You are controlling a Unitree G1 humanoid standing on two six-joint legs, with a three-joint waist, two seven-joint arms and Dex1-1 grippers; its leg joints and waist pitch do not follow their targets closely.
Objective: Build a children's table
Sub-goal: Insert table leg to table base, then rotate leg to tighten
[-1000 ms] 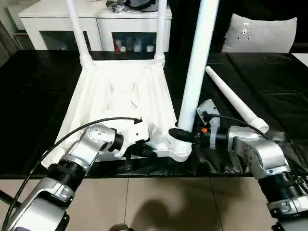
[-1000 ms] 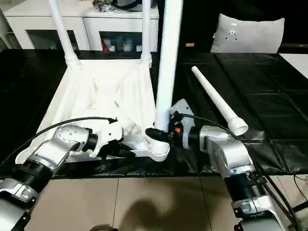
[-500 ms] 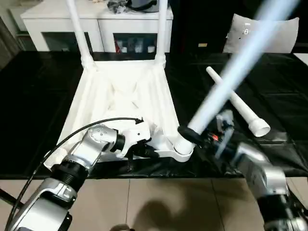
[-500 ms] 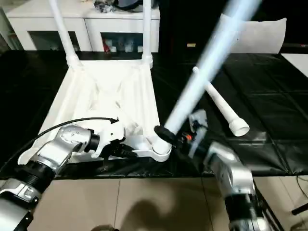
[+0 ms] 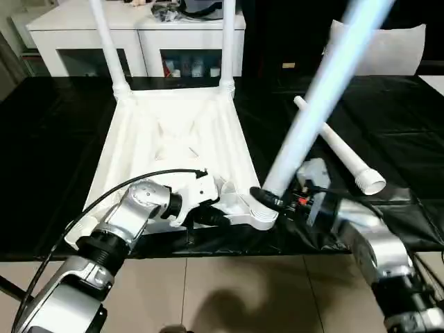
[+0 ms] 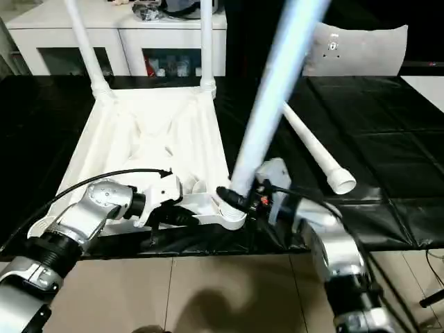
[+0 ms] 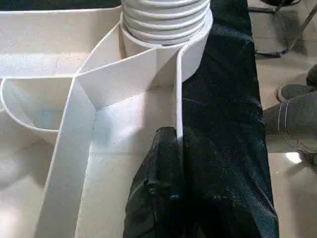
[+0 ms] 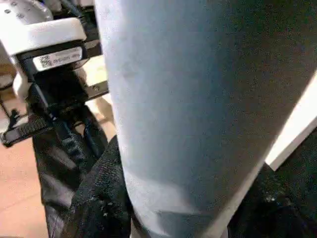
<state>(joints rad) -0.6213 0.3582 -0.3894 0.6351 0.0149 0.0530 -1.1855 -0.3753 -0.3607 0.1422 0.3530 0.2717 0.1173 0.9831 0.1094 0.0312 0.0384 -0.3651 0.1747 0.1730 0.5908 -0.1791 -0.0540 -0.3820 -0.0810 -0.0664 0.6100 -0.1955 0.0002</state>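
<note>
While the white tabletop (image 5: 173,149) is lying upside down on the black-covered work table (image 5: 55,125), ribs up, two legs (image 5: 104,41) are standing in its far corner sockets. Left arm is reaching in low from the near side, forearm angled inward, left gripper (image 5: 211,216) clenched on the near rim of the tabletop beside the near-right corner socket (image 5: 262,214). Right arm is coming in level from the right, right gripper (image 5: 272,201) grasping the third leg (image 5: 316,104) just above the socket; that leg is leaning away to the right, foot at the socket. Fourth leg (image 5: 333,146) is lying loose on the black cover, beyond the right forearm.

Left wrist view is giving what the head views hide: black fingers (image 7: 161,193) pinching the thin upright rim wall, and the leg's ribbed end (image 7: 166,20) seated in the socket. Right wrist view is showing the leg's shaft (image 8: 198,109) close up, with the left gripper's white housing (image 8: 44,37) behind.
</note>
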